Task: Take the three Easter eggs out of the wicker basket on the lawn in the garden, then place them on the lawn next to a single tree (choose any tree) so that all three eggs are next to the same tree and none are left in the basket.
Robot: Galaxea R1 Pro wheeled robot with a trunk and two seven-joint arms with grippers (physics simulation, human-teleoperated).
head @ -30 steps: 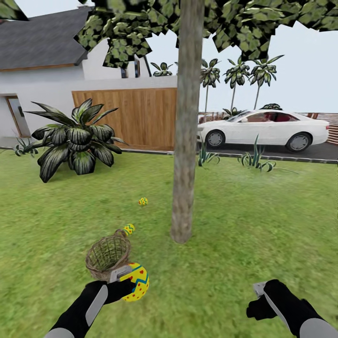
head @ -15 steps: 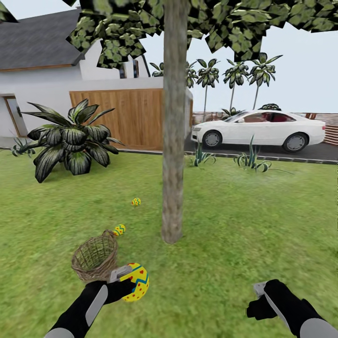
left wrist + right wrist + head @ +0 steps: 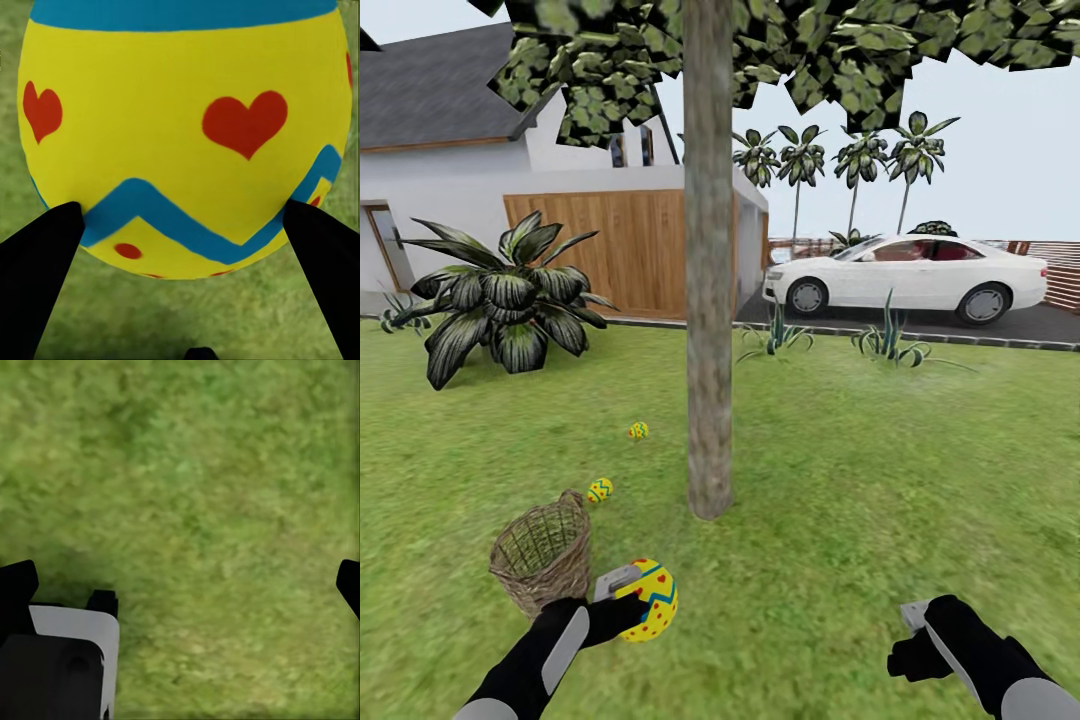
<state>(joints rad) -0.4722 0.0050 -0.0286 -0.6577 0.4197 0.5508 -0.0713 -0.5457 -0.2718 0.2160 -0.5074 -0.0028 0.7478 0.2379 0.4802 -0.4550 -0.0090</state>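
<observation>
My left gripper (image 3: 628,598) is shut on a yellow Easter egg (image 3: 650,600) with red hearts and a blue zigzag, held low over the lawn (image 3: 880,480). The left wrist view has that egg (image 3: 180,127) between two black fingers (image 3: 37,277). Just left of it, the wicker basket (image 3: 545,550) stands on the grass, and I see nothing inside it. Two more eggs lie on the grass, one (image 3: 600,490) behind the basket and one (image 3: 638,431) farther back. Both are left of the tree (image 3: 710,380). My right gripper (image 3: 915,628) hangs open over bare grass (image 3: 187,495).
A big dark-leaved plant (image 3: 510,300) grows at the back left before a white house (image 3: 450,190). A wooden fence (image 3: 610,250) stands behind the trunk. A white car (image 3: 910,275) is parked on the road beyond the lawn's far edge.
The whole view has shifted, so tree, basket and lying eggs sit further left in the picture. Both arms keep their place in the picture, the left still holding its egg.
</observation>
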